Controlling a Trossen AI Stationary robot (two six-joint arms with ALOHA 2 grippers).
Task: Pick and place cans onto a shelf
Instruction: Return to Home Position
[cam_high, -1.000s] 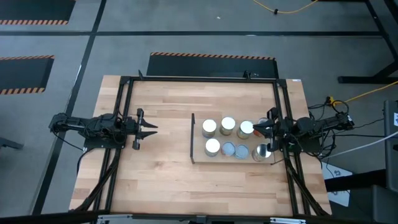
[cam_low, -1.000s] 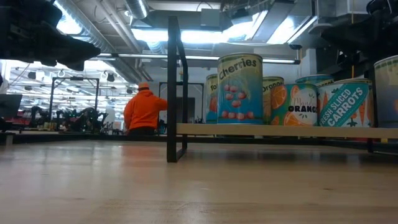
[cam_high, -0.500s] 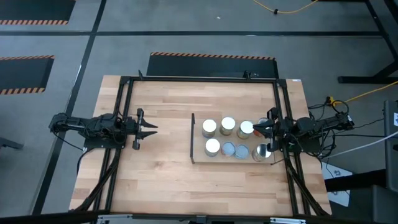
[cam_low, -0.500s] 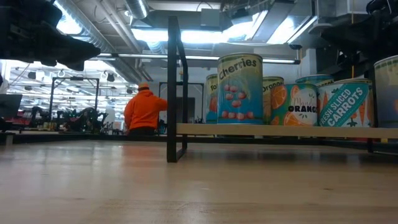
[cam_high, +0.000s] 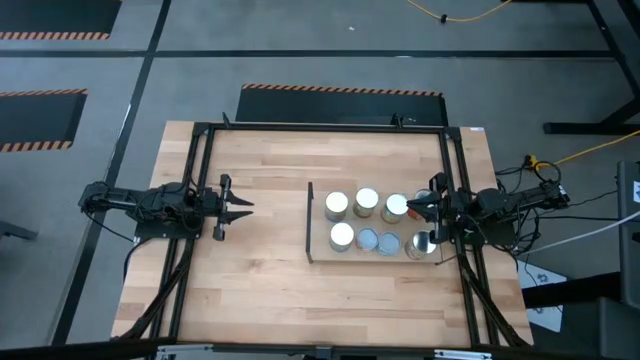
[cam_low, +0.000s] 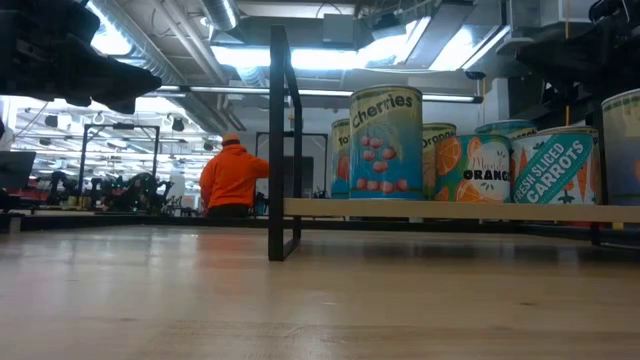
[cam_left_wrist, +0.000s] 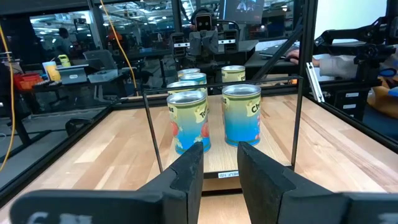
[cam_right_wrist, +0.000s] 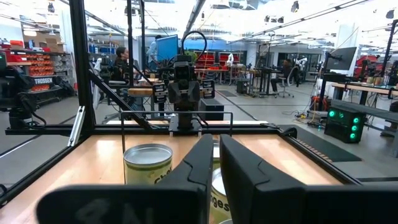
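Note:
Several cans (cam_high: 367, 201) stand upright in two rows on the shelf (cam_high: 372, 258), a light-wood board with a thin dark upright panel (cam_high: 310, 222) along its left edge. The low view shows them on the raised board (cam_low: 440, 210), among them a cherries can (cam_low: 386, 142). My left gripper (cam_high: 248, 208) hovers open and level over the table's left half, pointing at the cans (cam_left_wrist: 241, 115). My right gripper (cam_high: 411, 210) hangs shut above the shelf's right end, clear of the can tops (cam_right_wrist: 148, 163).
A black frame (cam_high: 320, 127) runs round the tabletop. Bare wood lies between the left gripper and the shelf's panel and along the near side (cam_high: 300, 300). Beyond the table a person in an orange top (cam_low: 232, 180) stands in the room.

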